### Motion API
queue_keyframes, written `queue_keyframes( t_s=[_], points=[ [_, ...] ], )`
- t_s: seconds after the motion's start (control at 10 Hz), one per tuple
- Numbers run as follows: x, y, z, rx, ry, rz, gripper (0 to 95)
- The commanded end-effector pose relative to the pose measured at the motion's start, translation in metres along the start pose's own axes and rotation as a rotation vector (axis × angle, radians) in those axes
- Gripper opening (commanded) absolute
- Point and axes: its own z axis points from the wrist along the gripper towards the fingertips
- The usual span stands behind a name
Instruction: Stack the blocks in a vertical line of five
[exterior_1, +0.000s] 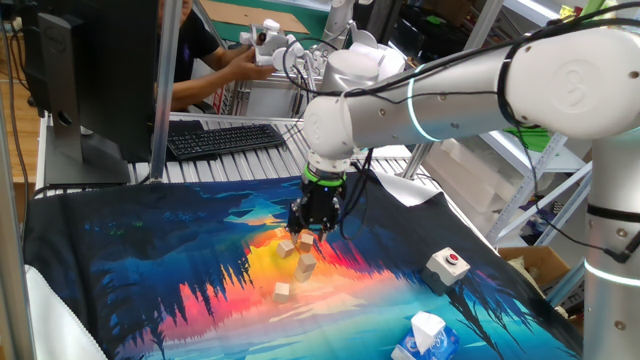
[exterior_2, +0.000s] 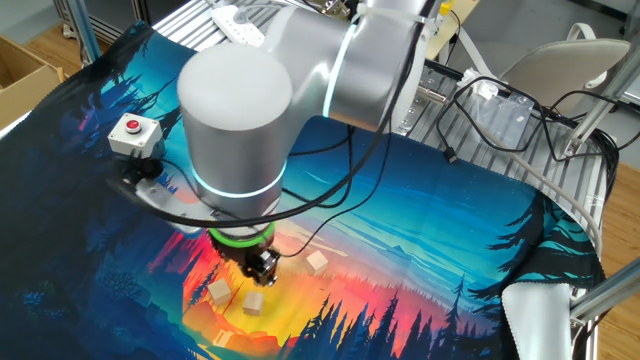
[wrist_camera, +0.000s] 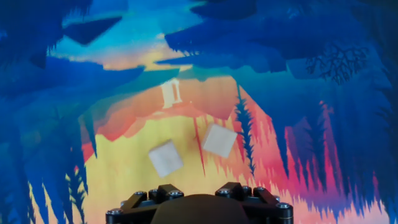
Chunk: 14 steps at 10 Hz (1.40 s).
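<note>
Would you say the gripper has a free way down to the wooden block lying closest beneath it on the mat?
Probably yes. The gripper hangs just above the blocks, and in the hand view the nearest block lies flat on the mat with open space between it and its neighbour. Nothing covers it. The fingers are spread about halfway.

Bystanders on and behind the table

Colourful forest-sunset mat (exterior_1: 180, 290) spread over the table; white box with red button (exterior_1: 447, 264) near its right edge, tissue pack (exterior_1: 425, 337) at the front corner. Black keyboard (exterior_1: 222, 137) and dark monitor (exterior_1: 95, 70) behind, person in dark shirt (exterior_1: 195, 55) beyond.
</note>
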Motion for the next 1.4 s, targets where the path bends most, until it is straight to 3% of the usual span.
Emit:
queue_keyframes(
  t_s=[0.1, 0.5, 1.1, 1.4],
  points=[
    [-0.010, -0.003, -0.003, -0.004, -0.001, 0.064, 57.0],
    [-0.023, -0.007, 0.003, -0.017, -0.010, 0.171, 57.0],
    [-0.047, -0.014, 0.015, -0.035, -0.007, 0.192, 57.0],
    [-0.050, -0.019, 0.023, -0.045, -0.015, 0.201, 57.0]
  ],
)
